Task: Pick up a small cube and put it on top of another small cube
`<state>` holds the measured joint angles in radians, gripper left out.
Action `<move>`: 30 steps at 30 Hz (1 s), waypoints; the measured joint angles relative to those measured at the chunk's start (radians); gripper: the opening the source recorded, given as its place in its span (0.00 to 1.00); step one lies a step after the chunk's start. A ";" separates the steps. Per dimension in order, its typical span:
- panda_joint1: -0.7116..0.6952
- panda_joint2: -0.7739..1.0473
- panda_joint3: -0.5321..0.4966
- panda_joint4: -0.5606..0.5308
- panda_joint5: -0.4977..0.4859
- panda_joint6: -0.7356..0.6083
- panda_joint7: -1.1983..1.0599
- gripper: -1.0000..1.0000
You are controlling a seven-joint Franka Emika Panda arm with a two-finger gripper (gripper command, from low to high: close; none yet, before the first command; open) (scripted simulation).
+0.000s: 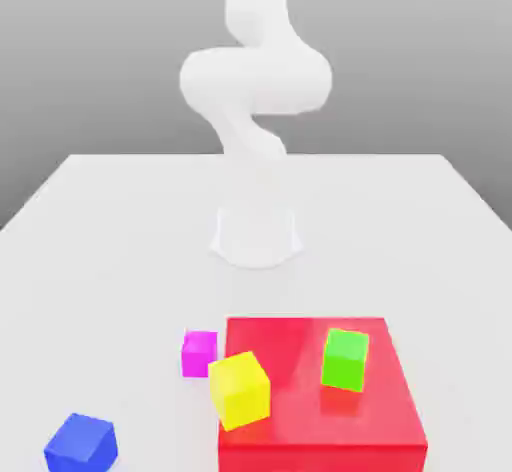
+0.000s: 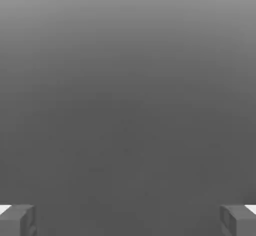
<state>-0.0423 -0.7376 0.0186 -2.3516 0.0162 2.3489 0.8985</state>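
The small magenta-pink cube [image 1: 199, 353] sits on the white table, just off the left edge of a large flat red block [image 1: 320, 430] in the exterior view. A yellow cube [image 1: 240, 390], tilted, overlaps that block's left edge close to the magenta cube. A green cube [image 1: 345, 359] rests on top of the red block. The white arm [image 1: 255, 80] rises from its base and leaves the exterior view at the top, so the hand is hidden there. In the hand view my gripper [image 2: 128, 221] is open, its fingertips [image 2: 17, 220] far apart, with only plain grey between them and no cube in sight.
A blue cube [image 1: 80, 443] lies near the front of the table at the exterior view's left. The arm's round base [image 1: 256, 235] stands mid-table behind the cubes. The white table [image 1: 110, 250] stretches wide on both sides.
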 joint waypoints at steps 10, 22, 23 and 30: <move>-0.157 0.251 0.081 -0.208 0.046 0.197 0.412 0.50; -0.318 0.548 0.163 -0.453 0.050 0.431 0.934 0.50; -0.331 0.573 0.168 -0.474 0.047 0.450 0.981 0.50; -0.374 0.771 0.167 -0.564 0.040 0.604 1.206 0.50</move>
<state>-0.4167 0.0331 0.1851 -2.9158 0.0564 2.9528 2.1048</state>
